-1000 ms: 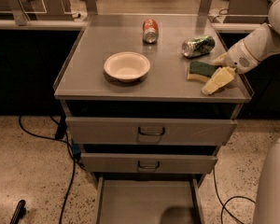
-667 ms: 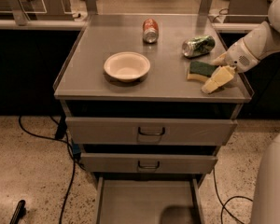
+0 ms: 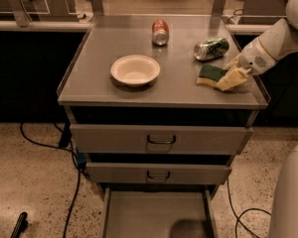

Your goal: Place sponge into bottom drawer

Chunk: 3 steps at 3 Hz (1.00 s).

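For a clean lift the gripper [image 3: 232,77] needs the sponge [image 3: 210,73] squarely in its grasp before swinging down to the open bottom drawer [image 3: 156,217]; the sponge lies flat on the cabinet top [image 3: 104,38], the gripper low against its arm-side end, and it's closed on that end.

The gripper [image 3: 232,78] lay over the right end of the sponge [image 3: 210,73] and hid that end, while the arm [image 3: 275,41] behind it ran out past the right and top edges. Far below the gripper and to its left, the bottom drawer [image 3: 139,212] was cut off by the lower edge with its front out of sight. A dim patch [image 3: 186,228] on its floor was too blurred to identify.
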Available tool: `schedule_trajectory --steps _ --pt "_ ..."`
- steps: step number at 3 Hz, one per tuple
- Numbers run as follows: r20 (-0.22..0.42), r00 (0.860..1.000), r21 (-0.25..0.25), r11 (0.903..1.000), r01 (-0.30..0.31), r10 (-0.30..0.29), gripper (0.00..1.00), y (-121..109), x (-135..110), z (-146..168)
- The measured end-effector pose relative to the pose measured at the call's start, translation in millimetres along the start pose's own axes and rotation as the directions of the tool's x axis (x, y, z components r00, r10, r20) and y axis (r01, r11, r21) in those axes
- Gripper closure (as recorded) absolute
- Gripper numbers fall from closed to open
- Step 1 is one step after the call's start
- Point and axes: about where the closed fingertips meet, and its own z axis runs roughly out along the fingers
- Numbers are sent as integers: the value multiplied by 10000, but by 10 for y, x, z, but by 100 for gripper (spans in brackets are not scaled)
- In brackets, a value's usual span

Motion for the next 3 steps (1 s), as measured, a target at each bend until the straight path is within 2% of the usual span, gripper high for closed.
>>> schedule_trajectory --steps 1,2,3 --pt "-38 10000 327 9995 -46 47 100 287 72 -230" --pt "803 9967 1267 9917 -198 97 100 756 44 -681" --pt "2086 9780 2129 9758 -503 49 100 1224 -14 -925"
